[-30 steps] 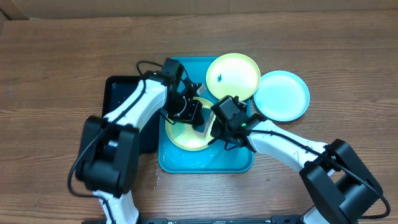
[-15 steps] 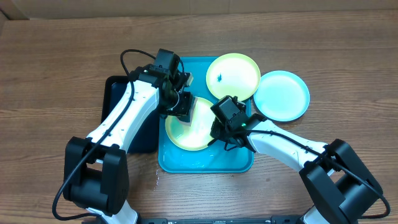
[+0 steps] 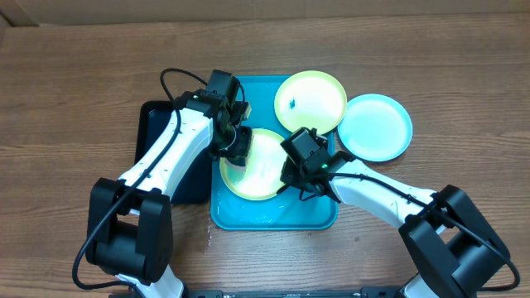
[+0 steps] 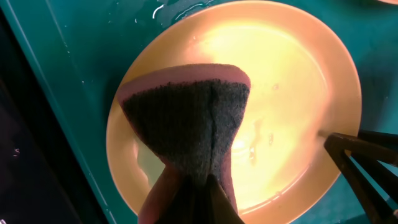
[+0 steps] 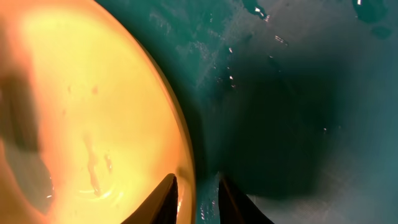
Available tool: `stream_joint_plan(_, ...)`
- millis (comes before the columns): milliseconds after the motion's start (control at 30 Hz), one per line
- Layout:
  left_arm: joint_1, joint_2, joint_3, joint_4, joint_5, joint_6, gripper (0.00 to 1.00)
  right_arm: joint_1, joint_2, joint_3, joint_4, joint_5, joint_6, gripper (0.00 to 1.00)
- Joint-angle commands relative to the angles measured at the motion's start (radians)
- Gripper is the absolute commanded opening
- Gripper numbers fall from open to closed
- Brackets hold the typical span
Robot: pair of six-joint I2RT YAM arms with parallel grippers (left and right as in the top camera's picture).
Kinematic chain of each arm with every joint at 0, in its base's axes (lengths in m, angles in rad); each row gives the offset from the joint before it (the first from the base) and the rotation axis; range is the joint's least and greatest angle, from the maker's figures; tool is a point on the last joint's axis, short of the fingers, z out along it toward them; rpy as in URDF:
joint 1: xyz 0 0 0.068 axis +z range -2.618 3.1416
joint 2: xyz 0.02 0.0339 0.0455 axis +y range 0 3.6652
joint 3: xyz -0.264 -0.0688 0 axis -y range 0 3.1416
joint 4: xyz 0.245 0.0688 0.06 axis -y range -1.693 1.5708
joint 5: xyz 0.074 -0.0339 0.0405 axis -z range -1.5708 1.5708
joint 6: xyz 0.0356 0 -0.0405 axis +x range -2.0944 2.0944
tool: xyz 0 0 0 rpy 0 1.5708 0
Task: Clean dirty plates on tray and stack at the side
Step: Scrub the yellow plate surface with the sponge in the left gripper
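Observation:
A yellow-green plate [image 3: 263,171] lies in the turquoise tray [image 3: 273,217]. My left gripper [image 3: 235,146] is shut on a pink sponge with a dark grey scouring face [image 4: 186,124], which presses on the plate's left part [image 4: 292,93]. My right gripper [image 3: 290,176] is part open over this plate's right rim, one finger on each side [image 5: 196,193]; the plate fills the left of that view [image 5: 74,112]. A second yellow-green plate [image 3: 310,101] with a small dark blue smudge rests on the tray's far right corner. A light blue plate [image 3: 375,126] lies on the table to its right.
A smaller black tray [image 3: 157,141] sits against the turquoise tray's left side, under my left arm. Water drops lie on the tray floor [image 5: 298,93]. The wooden table [image 3: 66,99] stretches around, and cardboard lines the far edge.
My left gripper has dragged the sponge leftward across the plate, from near its middle to its left part. The right gripper and the plates have not moved.

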Motion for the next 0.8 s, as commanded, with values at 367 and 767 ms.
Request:
stream_joint_plan(367, -0.004, 0.010, -0.002, 0.003, -0.021, -0.011, 0.04, -0.003, -0.059, 0.006, -0.011, 0.047, -0.006, 0.13)
stream_joint_plan(767, -0.016, 0.010, -0.002, 0.001, -0.023, -0.011, 0.04, -0.003, -0.035, 0.006, -0.001, 0.034, -0.006, 0.10)
